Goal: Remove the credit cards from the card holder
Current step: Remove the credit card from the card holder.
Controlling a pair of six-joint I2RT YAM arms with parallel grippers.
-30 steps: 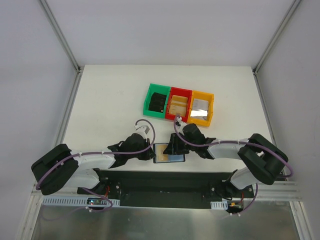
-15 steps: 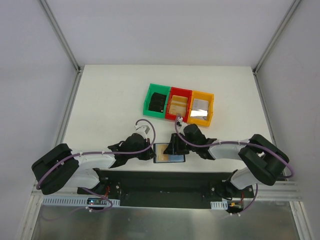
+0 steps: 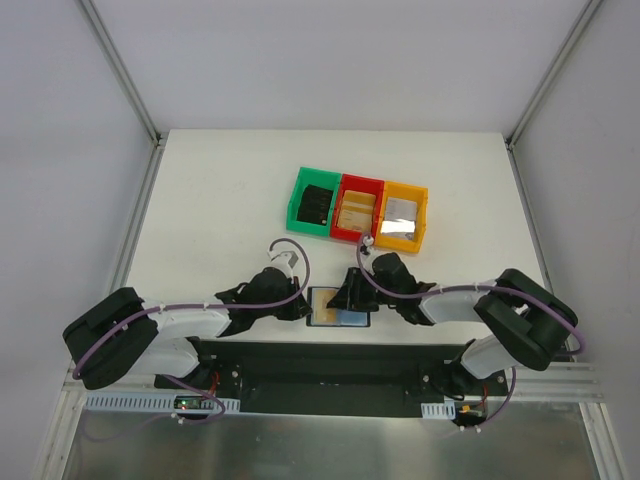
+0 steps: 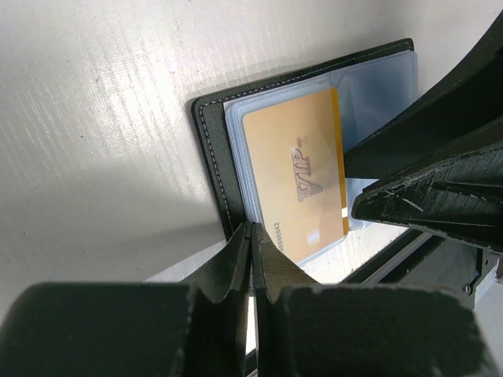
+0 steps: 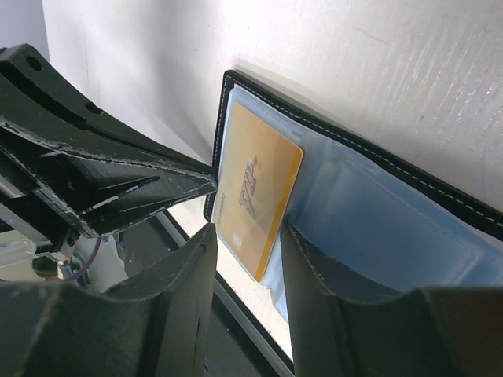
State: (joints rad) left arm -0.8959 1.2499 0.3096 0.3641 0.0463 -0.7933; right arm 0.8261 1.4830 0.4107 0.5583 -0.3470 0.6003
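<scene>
The white table top (image 3: 200, 200) is carrying the whole scene, and the two black-and-white robot arms are reaching in low from its near edge, the left arm (image 3: 170, 325) and the right arm (image 3: 470, 300) meeting at the middle. Farther back, three small plastic bins are sitting side by side in a row: green (image 3: 300, 195), red (image 3: 361, 180) and yellow (image 3: 408, 188), each already holding something.

The small black folding card holder (image 3: 338, 306) is lying open and flat at the near edge of the table, between the two grippers, its grey-blue clear sleeves facing up (image 4: 211, 157) (image 5: 440, 196). A gold plastic card marked VIP (image 4: 295, 177) (image 5: 255, 188) is lying on those sleeves.

The left gripper (image 4: 251, 232) is showing its fingers pressed together with nothing between them, the tip resting at the holder's left edge, apparently pinning it down. The right gripper (image 5: 247, 236) is standing with its fingers partly spread, poised at the card's edge without yet clamping it.

The step in hand looks like lining up on the gold card for extraction. The next move is probably calling for the right fingers to close on that edge and draw the card out along the sleeve, while the left keeps the holder from sliding.
</scene>
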